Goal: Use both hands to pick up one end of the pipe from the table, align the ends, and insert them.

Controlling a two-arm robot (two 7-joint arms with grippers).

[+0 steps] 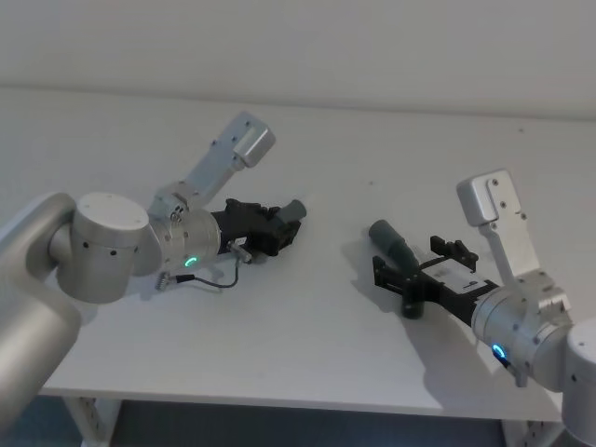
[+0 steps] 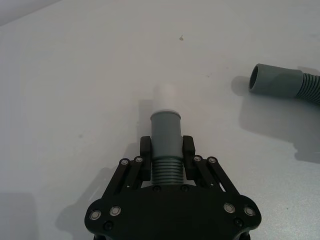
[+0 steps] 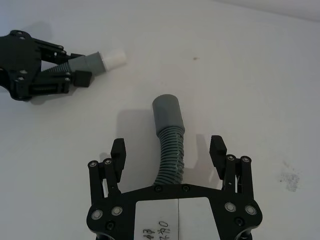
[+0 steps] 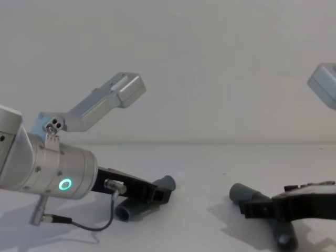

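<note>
My left gripper (image 2: 166, 150) is shut on one pipe piece (image 2: 165, 127) where its ribs meet the narrow grey cuff, and the whitish tip (image 2: 163, 95) sticks out past the fingers, low over the white table (image 1: 307, 345). In the head view this left gripper (image 1: 270, 231) sits left of centre. The other pipe piece (image 3: 169, 145) lies on the table with its wide sleeve (image 3: 167, 112) pointing away. My right gripper (image 3: 167, 150) stands open, one finger on each side of the ribbed part without touching it. The head view shows the right gripper (image 1: 421, 275) and that piece (image 1: 393, 244) at right.
The two cuffs are apart, with bare table between them; the wide sleeve (image 2: 272, 80) lies ahead and to one side of the held tip. A thin cable (image 4: 92, 226) loops under the left wrist. The pale wall (image 4: 210, 63) rises behind the table.
</note>
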